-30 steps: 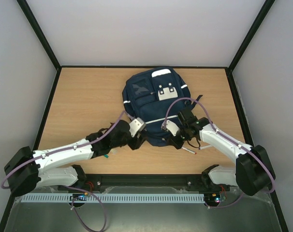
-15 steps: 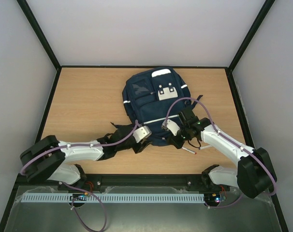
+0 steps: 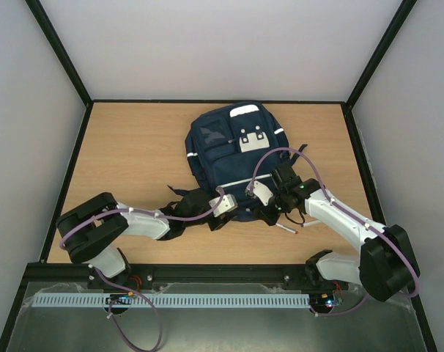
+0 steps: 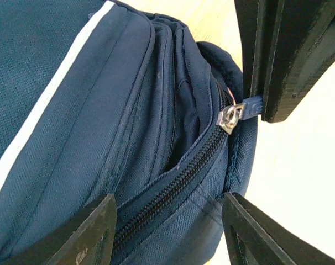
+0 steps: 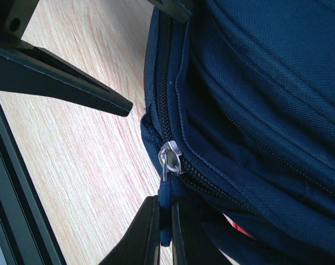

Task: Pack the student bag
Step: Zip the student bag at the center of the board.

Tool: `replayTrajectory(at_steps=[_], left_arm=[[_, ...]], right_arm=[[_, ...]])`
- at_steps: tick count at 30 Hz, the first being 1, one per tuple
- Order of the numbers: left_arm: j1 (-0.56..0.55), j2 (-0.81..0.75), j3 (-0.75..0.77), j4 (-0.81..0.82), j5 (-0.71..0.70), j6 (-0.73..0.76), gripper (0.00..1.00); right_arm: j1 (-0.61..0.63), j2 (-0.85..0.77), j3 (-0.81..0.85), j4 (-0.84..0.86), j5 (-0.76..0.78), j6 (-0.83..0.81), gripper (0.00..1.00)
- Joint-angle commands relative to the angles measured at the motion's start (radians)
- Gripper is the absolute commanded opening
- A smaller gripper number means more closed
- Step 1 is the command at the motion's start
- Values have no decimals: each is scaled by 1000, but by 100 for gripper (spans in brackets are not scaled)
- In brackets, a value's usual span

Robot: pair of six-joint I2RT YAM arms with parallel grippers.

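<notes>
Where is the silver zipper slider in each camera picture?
Top external: not made out, near the right gripper at the student bag's near edge.
Left wrist: zipper slider right of centre, upper half.
Right wrist: centre, slightly low.
Shared landmark: the blue pull tab in the right gripper.

The student bag (image 3: 233, 158) takes up the far middle of the table (image 3: 127, 154); left of it, bare wood runs to the side wall. Its near edge is crowded: the left gripper (image 4: 167, 215) straddles the fabric, facing the right gripper (image 5: 165, 207) (pinched on the zipper pull (image 5: 169, 157)). A pen (image 3: 286, 229) lies near-right.
</notes>
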Motion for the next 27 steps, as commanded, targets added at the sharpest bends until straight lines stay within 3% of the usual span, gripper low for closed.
replayTrajectory(at_steps=[1,6,15,23,27], left_arm=[[1,19,40,110,67,50,55],[-5,47,90,49,126,91,55],[-5,85,90,25,149,108,40],[-6,33,80,-36,135,93,10],[-5,-2,54,-41,136,81,5]], right_arm=[[-2,-1,-1,-31,-57,-14,1],[-5,4,1,-31,-59,-14,1],[-13,8,1,-26,-56,-10,1],[-34,22,-12,-24,85,-50,1],[-71,48,-10,-66,131,-78,1]])
